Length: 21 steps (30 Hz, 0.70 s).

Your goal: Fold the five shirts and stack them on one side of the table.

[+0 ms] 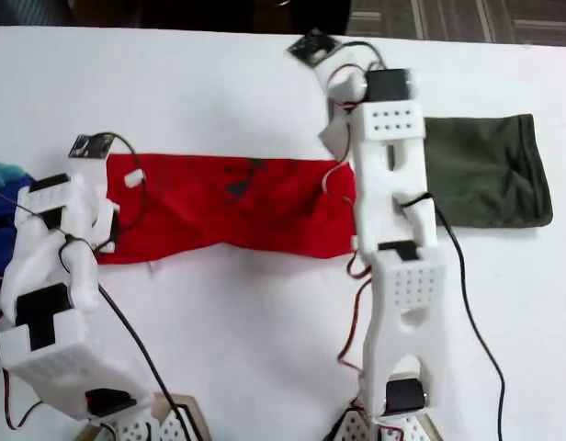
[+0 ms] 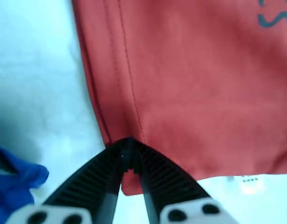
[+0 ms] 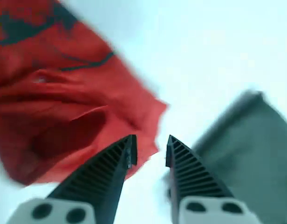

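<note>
The soft, limp red shirt (image 1: 228,207) lies as a long band on the bench (image 1: 265,331), left fingers (image 2: 99,179) pinching its hemmed corner, right fingers (image 3: 108,165) spread beside the other end, probably the good hold

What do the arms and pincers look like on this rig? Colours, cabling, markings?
Both the left arm and right arm are white moulded plastic links with black servo blocks and grids of small round holes. Thin black cables and red wires trail along them. The left pincer and right pincer are black and ribbed, on white bases with round holes.
</note>
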{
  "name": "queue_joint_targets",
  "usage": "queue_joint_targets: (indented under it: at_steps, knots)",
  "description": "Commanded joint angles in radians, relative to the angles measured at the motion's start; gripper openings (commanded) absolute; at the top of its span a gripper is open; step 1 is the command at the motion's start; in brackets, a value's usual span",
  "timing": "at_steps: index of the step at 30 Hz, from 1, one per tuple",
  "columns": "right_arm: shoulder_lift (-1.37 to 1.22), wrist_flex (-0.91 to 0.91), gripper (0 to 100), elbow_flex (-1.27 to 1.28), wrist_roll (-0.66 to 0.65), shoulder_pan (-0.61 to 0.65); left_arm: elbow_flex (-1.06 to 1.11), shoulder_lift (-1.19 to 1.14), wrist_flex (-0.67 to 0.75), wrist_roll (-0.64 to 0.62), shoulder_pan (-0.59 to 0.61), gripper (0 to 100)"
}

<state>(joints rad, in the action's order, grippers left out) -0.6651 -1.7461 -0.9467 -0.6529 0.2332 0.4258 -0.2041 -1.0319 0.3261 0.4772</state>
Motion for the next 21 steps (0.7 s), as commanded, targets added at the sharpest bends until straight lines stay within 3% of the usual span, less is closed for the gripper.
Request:
queue_joint_targets:
  at_steps: [1, 7, 17, 21]
  knots:
    - [0.157, 0.016, 10.8, 0.250, 0.003, 0.093, 0.004, -0.002, 0.023, -0.005, -0.012, 3]
    - [0.143, 0.127, 10.8, 0.431, 0.003, 0.131, 0.004, -0.002, 0.023, -0.005, -0.012, 3]
    - [0.097, 0.128, 10.8, 0.443, 0.002, 0.148, 0.004, -0.002, 0.025, -0.005, -0.014, 3]
    - [0.051, 0.209, 10.8, 0.442, 0.006, 0.165, 0.004, -0.002, 0.025, -0.005, -0.014, 3]
